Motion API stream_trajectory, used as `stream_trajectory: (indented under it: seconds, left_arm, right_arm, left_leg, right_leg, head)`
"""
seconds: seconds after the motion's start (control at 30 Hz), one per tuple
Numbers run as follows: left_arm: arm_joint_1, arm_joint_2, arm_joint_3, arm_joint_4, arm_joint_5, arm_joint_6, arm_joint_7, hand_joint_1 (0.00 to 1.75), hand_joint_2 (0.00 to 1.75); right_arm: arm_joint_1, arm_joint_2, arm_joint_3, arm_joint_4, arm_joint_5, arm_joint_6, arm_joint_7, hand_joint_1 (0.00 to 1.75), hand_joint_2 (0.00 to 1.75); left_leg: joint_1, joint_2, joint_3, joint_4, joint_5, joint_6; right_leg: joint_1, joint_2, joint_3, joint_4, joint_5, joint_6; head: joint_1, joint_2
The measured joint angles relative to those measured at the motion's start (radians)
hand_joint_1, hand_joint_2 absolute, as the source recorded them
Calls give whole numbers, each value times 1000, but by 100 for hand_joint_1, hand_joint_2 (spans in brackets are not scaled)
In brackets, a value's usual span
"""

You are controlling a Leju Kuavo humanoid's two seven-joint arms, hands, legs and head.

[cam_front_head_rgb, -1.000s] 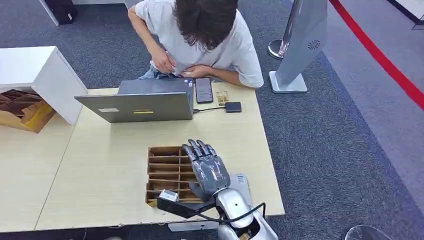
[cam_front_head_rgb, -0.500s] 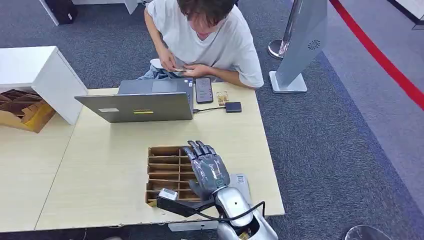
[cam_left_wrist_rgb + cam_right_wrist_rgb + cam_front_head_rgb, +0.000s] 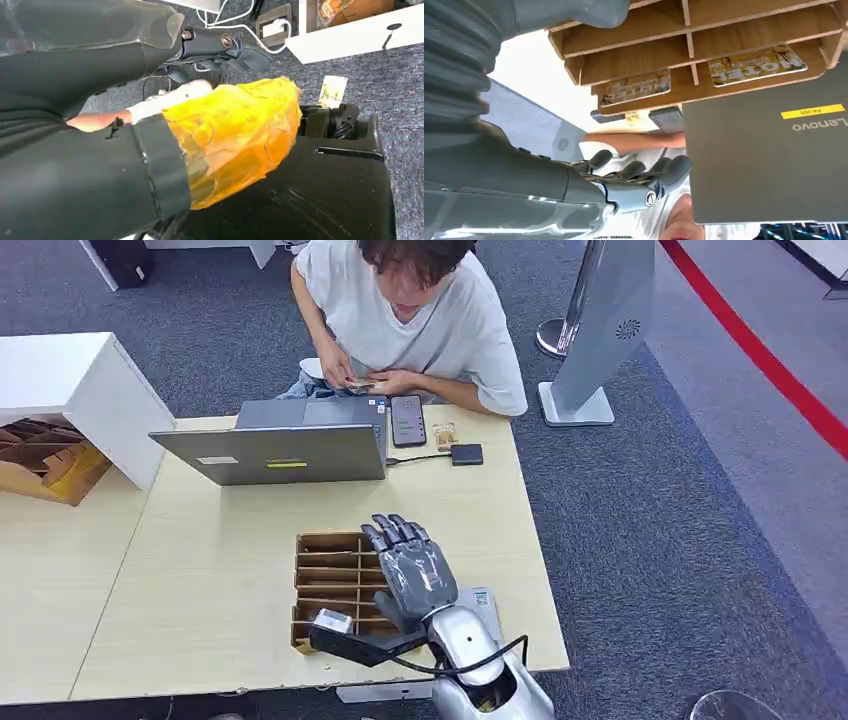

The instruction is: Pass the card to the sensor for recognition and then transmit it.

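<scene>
I have the right hand (image 3: 415, 575) over the slotted wooden card tray (image 3: 325, 585) on the pale wooden table (image 3: 200, 560), near its front edge. Its fingers are stretched and apart, and it holds nothing. The left hand I cannot judge, because the left wrist view gives me no clear sight of its fingers.

In the right wrist view I see two thin printed cards standing on edge in the tray slots, one patterned card (image 3: 636, 87) and a second patterned card (image 3: 756, 65) in the neighbouring compartment. I think the hand is above the slots and not touching them, but the head view is too coarse to be sure.

The small black sensor box (image 3: 466, 454) sits at the far side of the table, beside the grey laptop (image 3: 275, 450) and the black phone (image 3: 407, 420), well apart from the tray. A person in a white shirt (image 3: 400, 320) sits behind it.

I expect a card to be light, stiff and smooth, so it may slip. Standing in its slot, it gives its upper edge to grip; I would pinch both faces near that edge
</scene>
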Motion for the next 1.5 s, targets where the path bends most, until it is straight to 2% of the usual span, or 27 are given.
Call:
stream_trajectory:
  seconds: [0.2,0.4,0.93,1.23,1.5]
  left_arm:
    - [-1,0,0,-6,-5,-3,0,0,0]
    - [-2,0,0,-7,-9,-8,-7,0,0]
    - [-6,0,0,-9,-15,-12,-9,0,0]
    - [-7,0,0,-13,-18,-16,-9,0,0]
    - [-7,0,0,-15,-21,-21,-10,0,0]
  right_arm:
    - [-10,4,0,1,-3,2,2,31,175]
    - [-21,11,0,2,-12,5,11,24,175]
    - [-42,20,0,15,-18,10,18,24,175]
    - [-46,21,-3,29,-37,11,19,17,175]
    - [-51,26,-11,36,-66,22,19,23,175]
  left_leg:
    - [0,0,0,0,0,0]
    - [0,0,0,0,0,0]
    - [0,0,0,0,0,0]
    - [0,0,0,0,0,0]
    - [0,0,0,0,0,0]
  right_leg:
    - [0,0,0,0,0,0]
    - [0,0,0,0,0,0]
    - [0,0,0,0,0,0]
    - [0,0,0,0,0,0]
    - [0,0,0,0,0,0]
  head:
    - [0,0]
    - [0,0]
    - [0,0]
    - [0,0]
    - [0,0]
